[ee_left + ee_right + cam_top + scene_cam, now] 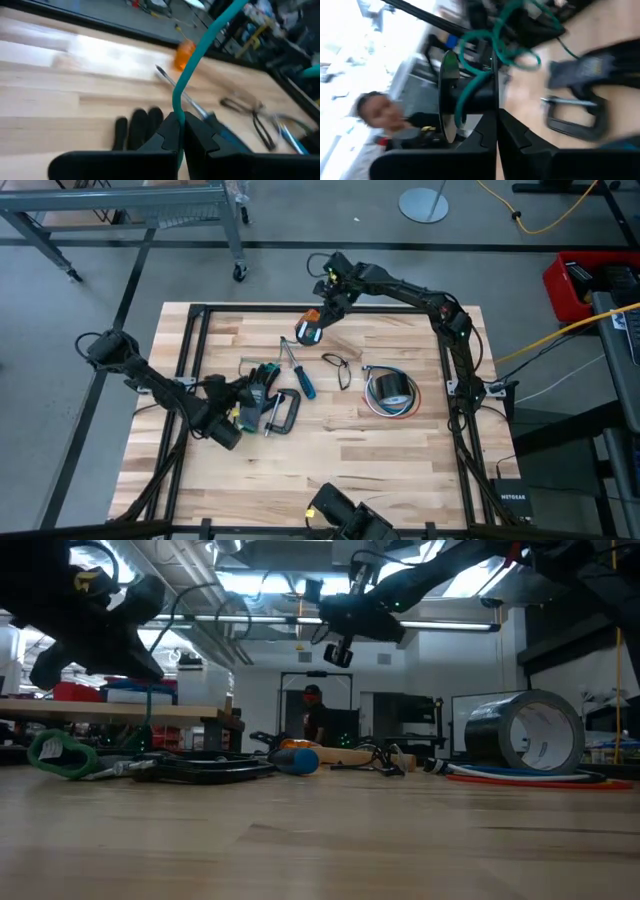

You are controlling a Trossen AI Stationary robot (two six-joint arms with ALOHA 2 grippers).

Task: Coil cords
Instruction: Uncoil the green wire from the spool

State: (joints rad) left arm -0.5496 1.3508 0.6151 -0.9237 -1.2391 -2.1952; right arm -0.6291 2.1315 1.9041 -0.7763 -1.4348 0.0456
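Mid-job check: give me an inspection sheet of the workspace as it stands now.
Surface: wooden table, no spills seen.
Job's things: teal cord hanging slack between the grippers; black cord loose mid-table; wires around tape roll.
Clutter: screwdriver, clamp, gloves.
Grippers: left gripper jaws shut on teal cord; right gripper jaws shut, raised at the far edge.
Cables: yellow cable on floor.
Surroundings: person far behind the table.

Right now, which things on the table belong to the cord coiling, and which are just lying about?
Job: teal cord, held in left pincer; black cord; red-white-blue wires.
Lying about: screwdriver; C-clamp; gloves; tape roll.
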